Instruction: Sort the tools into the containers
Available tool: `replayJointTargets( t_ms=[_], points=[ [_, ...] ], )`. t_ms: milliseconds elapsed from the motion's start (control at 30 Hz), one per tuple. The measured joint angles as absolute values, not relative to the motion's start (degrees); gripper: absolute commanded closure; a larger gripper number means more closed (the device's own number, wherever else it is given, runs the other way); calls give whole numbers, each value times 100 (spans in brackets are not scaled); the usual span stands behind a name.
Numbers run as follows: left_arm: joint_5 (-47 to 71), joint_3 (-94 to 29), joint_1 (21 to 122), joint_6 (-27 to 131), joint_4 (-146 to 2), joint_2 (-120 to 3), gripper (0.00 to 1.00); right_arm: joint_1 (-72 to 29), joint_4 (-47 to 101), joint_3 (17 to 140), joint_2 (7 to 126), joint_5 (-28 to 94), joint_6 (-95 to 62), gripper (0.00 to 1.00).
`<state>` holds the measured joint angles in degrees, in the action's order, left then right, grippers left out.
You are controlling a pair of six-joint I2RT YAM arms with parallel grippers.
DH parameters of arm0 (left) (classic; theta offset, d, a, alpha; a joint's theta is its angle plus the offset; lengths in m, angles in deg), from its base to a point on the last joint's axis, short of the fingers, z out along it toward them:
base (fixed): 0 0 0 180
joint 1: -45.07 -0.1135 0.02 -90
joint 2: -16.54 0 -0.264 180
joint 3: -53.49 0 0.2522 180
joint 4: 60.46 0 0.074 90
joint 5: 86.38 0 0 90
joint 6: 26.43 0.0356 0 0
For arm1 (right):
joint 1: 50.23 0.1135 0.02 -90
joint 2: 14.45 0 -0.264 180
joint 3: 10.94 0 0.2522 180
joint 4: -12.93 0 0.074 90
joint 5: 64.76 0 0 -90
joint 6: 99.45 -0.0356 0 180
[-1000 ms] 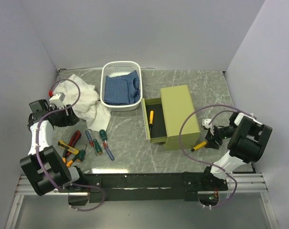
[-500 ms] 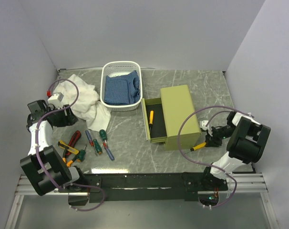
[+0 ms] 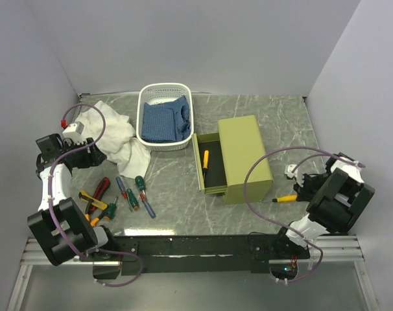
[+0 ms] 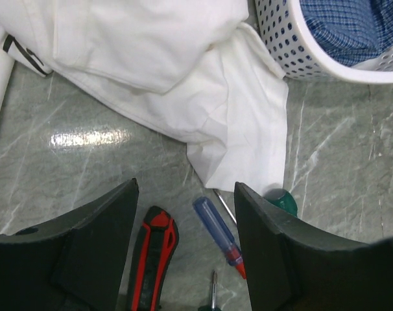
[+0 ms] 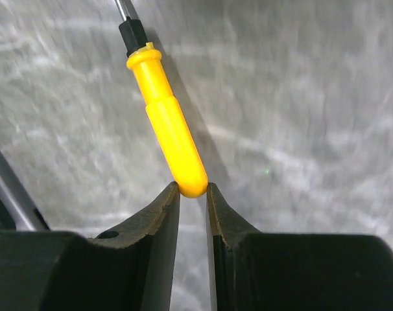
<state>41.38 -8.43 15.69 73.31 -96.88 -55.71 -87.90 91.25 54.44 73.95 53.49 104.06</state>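
My right gripper is shut on the butt end of a yellow-handled screwdriver, low over the table to the right of the olive-green drawer chest. The wrist view shows the handle pinched between the fingertips. The chest's drawer is open with another yellow screwdriver inside. My left gripper is open and empty, hovering over the cloth's edge; between its jaws lie a blue screwdriver, a red-black handle and a green handle. Several tools lie at front left.
A white cloth lies at back left, its corner reaching the tools. The white perforated basket with blue fabric stands at back centre, its wall also in the left wrist view. Walls enclose the table.
My right gripper has moved right, away from the chest, taking the yellow screwdriver with it; the tool now lies more level. My left gripper has shifted slightly toward the cloth.
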Motion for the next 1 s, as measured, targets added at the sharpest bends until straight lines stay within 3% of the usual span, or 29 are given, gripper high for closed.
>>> replayJointTargets(
  t_ms=[33,133,467,567,667,800,900,1000],
  points=[
    [4159,-843,1569,7292,-9653,-5571,34,-8899,9125,5442,7369,5288,10404,57],
    [4240,-837,1569,7230,-9556,-5573,34,-9172,9112,5444,7364,5229,10400,48],
    [4299,-775,1569,7141,-9500,-5571,34,-9037,8821,5311,7364,5340,10402,43],
    [4280,-775,1569,7143,-9548,-5569,34,-8847,8648,5110,7364,5292,10400,46],
    [4271,-775,1569,7149,-9611,-5564,34,-8687,8482,4889,7367,5203,10445,56],
    [4234,-775,1569,7152,-9637,-5556,34,-8624,8320,4823,7308,5155,10439,76],
    [4234,-775,1569,7145,-9635,-5551,34,-8613,8377,4839,7303,5091,10518,86],
    [4260,-775,1569,7128,-9604,-5551,34,-8735,8445,4878,7288,4993,10500,90]
  ],
)
